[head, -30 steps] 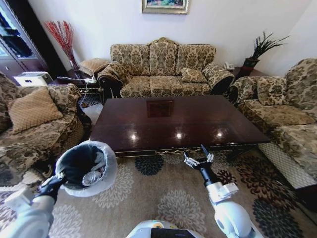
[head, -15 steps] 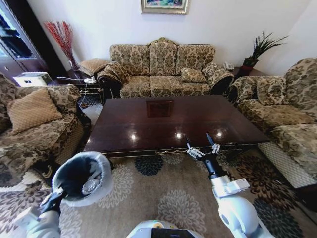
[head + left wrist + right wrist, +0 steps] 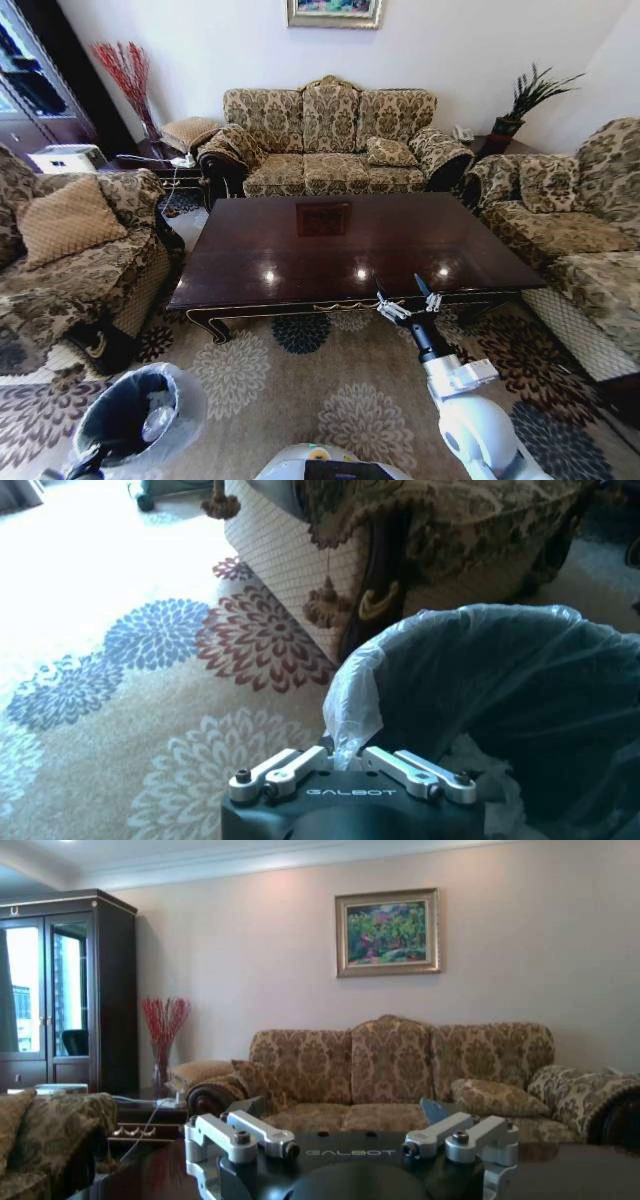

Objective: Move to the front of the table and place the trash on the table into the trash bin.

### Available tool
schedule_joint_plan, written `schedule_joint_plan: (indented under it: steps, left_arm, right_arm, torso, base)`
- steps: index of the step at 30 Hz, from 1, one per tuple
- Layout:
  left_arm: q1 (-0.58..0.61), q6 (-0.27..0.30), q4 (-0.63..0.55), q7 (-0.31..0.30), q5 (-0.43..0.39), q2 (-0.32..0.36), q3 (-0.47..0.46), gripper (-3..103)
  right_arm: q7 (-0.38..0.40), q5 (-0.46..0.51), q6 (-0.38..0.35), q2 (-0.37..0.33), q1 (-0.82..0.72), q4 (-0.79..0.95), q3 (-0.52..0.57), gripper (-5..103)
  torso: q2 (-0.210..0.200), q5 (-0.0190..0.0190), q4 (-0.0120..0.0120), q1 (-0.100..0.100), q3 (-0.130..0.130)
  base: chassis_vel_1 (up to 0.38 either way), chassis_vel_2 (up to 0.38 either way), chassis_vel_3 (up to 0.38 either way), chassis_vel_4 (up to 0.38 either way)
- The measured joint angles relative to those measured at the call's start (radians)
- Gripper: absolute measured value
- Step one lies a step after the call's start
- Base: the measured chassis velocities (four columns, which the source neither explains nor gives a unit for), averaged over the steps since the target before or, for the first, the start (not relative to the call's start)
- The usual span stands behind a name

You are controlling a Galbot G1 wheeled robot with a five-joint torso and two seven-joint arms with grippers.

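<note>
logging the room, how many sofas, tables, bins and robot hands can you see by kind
sofas: 3
tables: 3
bin: 1
hands: 2, left hand and right hand
total: 9

There is 1 worktop (image 3: 350, 245), 1 trash bin (image 3: 125, 415) with 1 bag in it, 3 sofas, 1 picture (image 3: 333, 12) on the wall, 1 plant (image 3: 525, 100) and 2 grippers.
</note>
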Motion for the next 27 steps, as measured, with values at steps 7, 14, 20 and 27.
schedule_joint_plan:
  steps: [7,14,20,27]
  left_arm:
    - [-0.065,0.013,0.227,0.045,-0.035,0.055,0.041,0]
    - [-0.104,0.025,0.370,0.074,-0.056,0.089,0.068,0]
    - [-0.110,0.025,0.381,0.081,-0.057,0.093,0.071,0]
    - [-0.190,0.074,0.536,0.207,-0.003,0.104,0.165,0]
  right_arm:
    - [0.000,-0.002,-0.009,0.003,-0.020,-0.007,0.002,100]
    - [0.000,0.000,-0.010,-0.004,-0.027,-0.029,0.023,100]
    - [0.000,-0.002,-0.014,-0.007,-0.036,-0.055,0.023,100]
    - [0.000,0.002,-0.027,-0.018,-0.033,-0.056,0.032,100]
  torso:
    - [0.000,-0.0010,0.0002,0.000,0.000]
    - [0.000,-0.0016,0.0005,0.000,0.000]
    - [0.000,0.0001,0.0002,0.000,0.000]
    - [0.000,-0.0015,0.0001,0.000,0.000]
  base:
    - [0.000,0.000,0.000,0.000]
    - [0.000,0.000,0.000,0.000]
    - [0.000,0.000,0.000,0.000]
    - [0.000,0.000,0.000,0.000]
